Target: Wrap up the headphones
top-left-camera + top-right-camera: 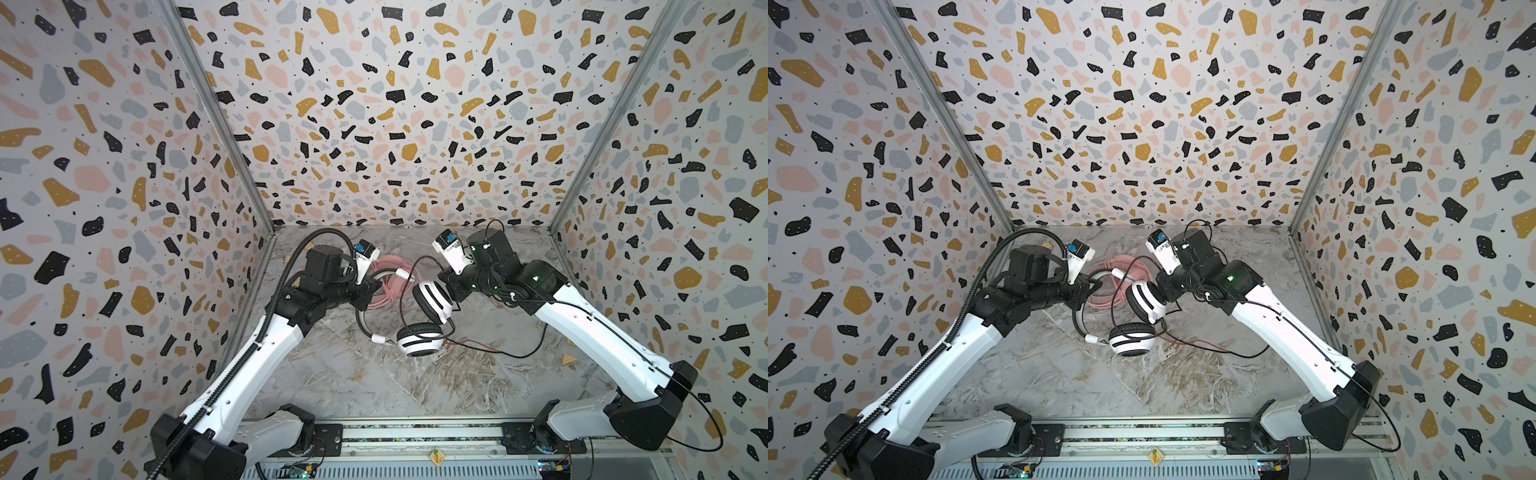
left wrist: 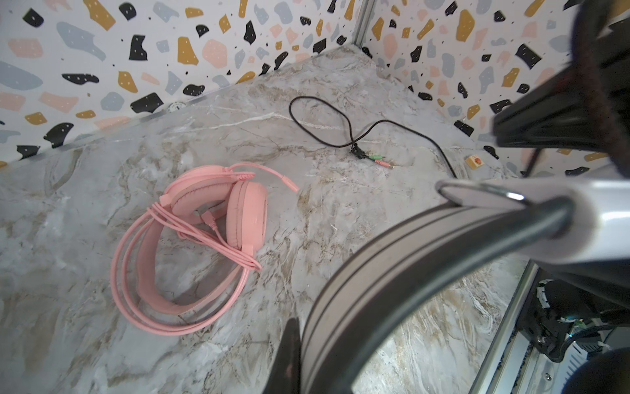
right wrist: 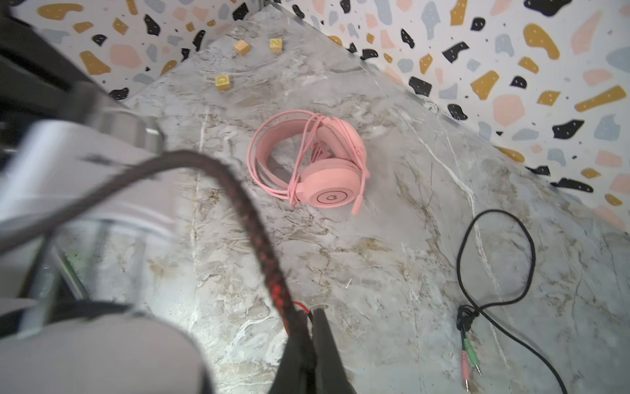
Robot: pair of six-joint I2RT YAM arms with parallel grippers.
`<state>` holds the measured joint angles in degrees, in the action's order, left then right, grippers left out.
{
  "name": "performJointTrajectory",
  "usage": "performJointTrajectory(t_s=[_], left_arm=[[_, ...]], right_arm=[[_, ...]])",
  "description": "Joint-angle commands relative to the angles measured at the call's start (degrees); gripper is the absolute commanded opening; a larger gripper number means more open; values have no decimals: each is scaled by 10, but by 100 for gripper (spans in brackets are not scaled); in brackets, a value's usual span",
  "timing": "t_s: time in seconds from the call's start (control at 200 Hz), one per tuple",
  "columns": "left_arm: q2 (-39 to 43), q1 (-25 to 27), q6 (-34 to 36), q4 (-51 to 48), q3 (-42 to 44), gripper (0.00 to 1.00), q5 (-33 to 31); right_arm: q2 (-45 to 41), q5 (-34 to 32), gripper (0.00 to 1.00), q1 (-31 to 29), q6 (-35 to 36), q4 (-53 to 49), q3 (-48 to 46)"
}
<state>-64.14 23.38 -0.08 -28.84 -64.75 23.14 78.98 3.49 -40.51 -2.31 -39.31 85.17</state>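
The white-and-black headset (image 1: 419, 340) is held up over the middle of the marble table (image 1: 374, 386). Its headband (image 2: 375, 266) is clamped in the closed left gripper (image 1: 371, 287), and its braided black cable (image 3: 252, 218) is pinched between the pressed-together fingers of the right gripper (image 3: 311, 337). The pink headset (image 3: 327, 191) lies on the far side of the table between the two arms, with its thin cable already wound around it.

Much of the black cable is spread loose on the right of the table and ends in a knotted bunch by the plugs (image 3: 467, 361). That bunch could be dragged and snagged if the cable is pulled round quickly. The thin cable might also slip out of the pinch, or be looped over the pink headset, which lies just beside the held one. The ear cups hang free below the headband and could be swung into the right gripper.

In both top views the jaws of both grippers are covered by the wrists, and most of the pink headset is hidden. Whether the lower ear cup (image 1: 1131, 341) touches the table cannot be told. The near parts of the right wrist view are blurred, and three wooden cubes (image 3: 241, 46) are seen whole only there, by the wall.
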Motion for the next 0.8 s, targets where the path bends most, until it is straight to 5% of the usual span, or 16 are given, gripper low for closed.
performJointTrajectory(t_s=[0.0, 0.496, 0.796], left_arm=[[49, 2, -26, 73, -6, 0, 42], [99, 1, -181, 281, 37, 0, 73], [94, 2, -231, 261, -20, 0, 104]], right_arm=[[-21, 20, 4, 25, -23, 50, -22], [-83, 159, 9, 53, -59, 249, -191], [-57, 274, 47, 35, -130, 529, -324]])
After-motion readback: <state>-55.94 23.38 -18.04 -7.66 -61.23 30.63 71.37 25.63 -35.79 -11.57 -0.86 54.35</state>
